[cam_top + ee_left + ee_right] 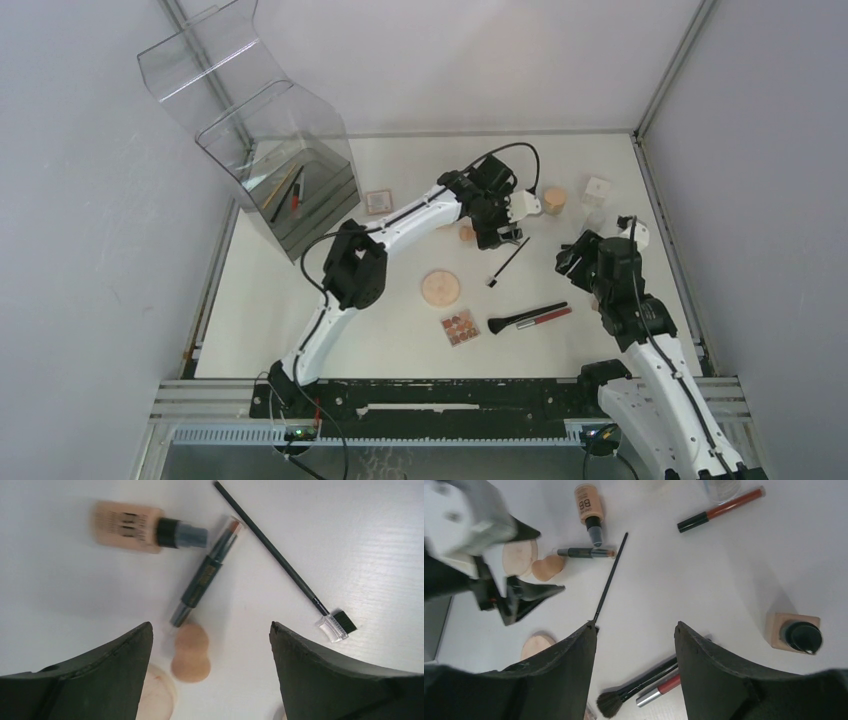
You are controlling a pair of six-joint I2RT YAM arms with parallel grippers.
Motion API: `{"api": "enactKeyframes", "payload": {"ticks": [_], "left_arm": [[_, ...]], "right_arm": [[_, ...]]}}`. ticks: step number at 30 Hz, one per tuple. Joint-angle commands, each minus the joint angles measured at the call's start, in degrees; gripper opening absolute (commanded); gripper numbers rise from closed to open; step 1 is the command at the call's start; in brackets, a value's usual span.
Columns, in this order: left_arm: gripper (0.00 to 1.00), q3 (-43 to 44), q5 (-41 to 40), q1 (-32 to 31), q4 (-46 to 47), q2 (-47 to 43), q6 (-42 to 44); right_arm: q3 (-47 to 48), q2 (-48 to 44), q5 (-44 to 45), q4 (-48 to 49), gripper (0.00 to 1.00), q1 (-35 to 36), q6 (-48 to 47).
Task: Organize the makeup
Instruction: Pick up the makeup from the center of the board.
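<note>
Makeup [440, 288] lies loose over the middle and right of the white table [390, 345], with one small compact close beside the clear organizer [290, 190] at the far left. My left gripper [210, 630] hangs spread and empty over a beige sponge [190, 652], with a dark pencil stick [207, 572], tan bottle [127, 526] and thin black brush [280, 557] just beyond. My right gripper [635, 627], also spread and holding nothing, hovers over a fluffy brush [639, 685] and red pencil [664, 686] lying side by side.

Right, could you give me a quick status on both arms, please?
Left gripper open, over the beige sponge. Right gripper open, empty. Dark stick lies close beside sponge.
</note>
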Motion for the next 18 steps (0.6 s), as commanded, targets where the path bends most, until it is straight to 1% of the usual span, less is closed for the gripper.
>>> {"api": "enactKeyframes", "payload": {"ticks": [1,3,6,7,9,11,12,16,18], "left_arm": [[0.9,-1.97,-1.85,0.38,5.15,-14.76,-3.22],[0.9,-4.44,-3.13,0.77,6.08,-18.62,-5.6],[0.89,-7.97,-3.42,2.46,6.61,-24.13,-11.87],[0.88,-9.79,-3.16,3.24,6.71,-26.12,-14.68],[0.86,-16.06,-6.86,4.26,9.41,-32.22,-20.51],[0.86,-24.18,-10.41,4.23,13.55,-38.27,-24.46],[0.86,-28.75,-12.32,4.27,15.93,-41.28,-27.87],[0.86,-41.32,-16.14,4.84,19.53,-51.84,-38.67],[0.87,-45.7,-17.92,5.35,19.48,-55.9,-43.45]], "right_arm": [[0.11,3.54,-6.34,6.73,0.67,-0.25,-4.35],[0.71,7.52,-13.96,9.57,0.66,-0.07,-8.53],[3.42,14.29,-17.89,11.5,0.66,1.68,-11.03],[4.76,16.69,-17.71,11.77,0.66,2.97,-11.94],[8.15,21.35,-15.98,11.94,0.65,6.26,-14.54],[11.94,26.78,-12.38,11.73,0.66,10.06,-17.68],[13.93,29.68,-10.7,11.25,0.65,11.39,-18.74],[22.42,41.32,-11.33,9.71,0.64,12.69,-21.12],[26.59,46.16,-8.08,7.73,0.63,14.32,-24.07]]}}
